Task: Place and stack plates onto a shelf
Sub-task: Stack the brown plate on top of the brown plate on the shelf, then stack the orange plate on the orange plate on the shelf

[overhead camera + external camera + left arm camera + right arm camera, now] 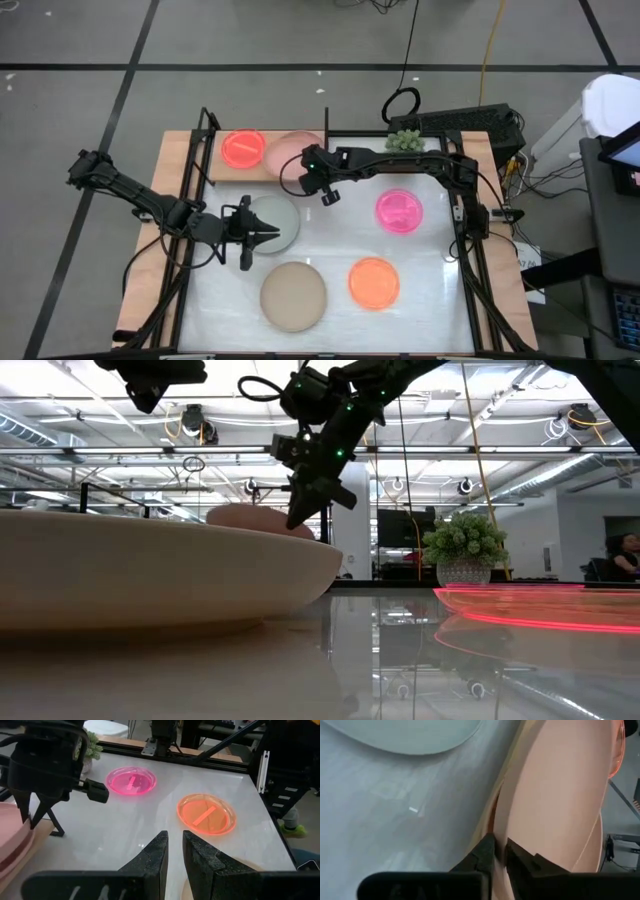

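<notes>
The shelf (215,172), a wooden board with black uprights, stands at the table's far left. It carries a neon orange plate (243,148) and a pale pink plate (293,148). My right gripper (322,183) is at the pale pink plate's rim and shut on it. My left gripper (268,233) hovers slightly open over the grey-green plate (283,220), which lies flat on the table. Also on the table are a beige plate (293,295), an orange plate (373,282) and a neon pink plate (399,211). My right gripper (500,851) pinches the pale pink plate's rim (501,827) between its two fingers, on the side of the plate toward the table's right and near edges. The fingers (300,515) slant down from above and from the right. The plate (255,515) is tilted, its held rim raised off the shelf.
A spiky green plant in a glass pot (404,140) stands at the far edge, right of the shelf. The black frame rails (470,230) run along the table's sides. The white tabletop (330,240) shows bare between the plates.
</notes>
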Controlling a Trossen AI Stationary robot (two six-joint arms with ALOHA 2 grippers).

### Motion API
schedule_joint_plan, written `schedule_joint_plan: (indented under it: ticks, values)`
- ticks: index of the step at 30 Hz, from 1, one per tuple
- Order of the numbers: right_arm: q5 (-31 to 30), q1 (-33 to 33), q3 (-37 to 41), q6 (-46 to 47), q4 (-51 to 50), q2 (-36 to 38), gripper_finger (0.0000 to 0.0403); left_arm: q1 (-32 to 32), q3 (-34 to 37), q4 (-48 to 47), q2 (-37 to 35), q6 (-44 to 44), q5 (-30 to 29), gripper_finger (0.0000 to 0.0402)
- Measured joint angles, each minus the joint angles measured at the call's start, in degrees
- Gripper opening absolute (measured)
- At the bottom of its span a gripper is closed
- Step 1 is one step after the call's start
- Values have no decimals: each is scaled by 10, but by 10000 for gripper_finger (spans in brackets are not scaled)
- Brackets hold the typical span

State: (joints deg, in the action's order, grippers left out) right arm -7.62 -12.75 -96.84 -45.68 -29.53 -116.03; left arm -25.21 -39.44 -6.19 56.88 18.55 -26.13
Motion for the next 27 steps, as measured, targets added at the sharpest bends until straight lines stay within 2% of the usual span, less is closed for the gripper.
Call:
schedule_joint_plan:
  ticks: [14, 18, 21, 27]
  values:
    - [-3, 3, 0, 19, 11, 1, 53, 0, 0, -12, 0, 2, 0, 63]
    - [-43, 19, 0, 35, 15, 7, 54, 0, 0, -14, 0, 2, 0, 63]
    - [-73, 37, 0, 56, 12, 20, 54, 0, 0, -15, 0, 2, 0, 63]
    - [-73, 78, 0, 150, -43, 70, 54, -3, 0, -31, 0, 3, 1, 63]
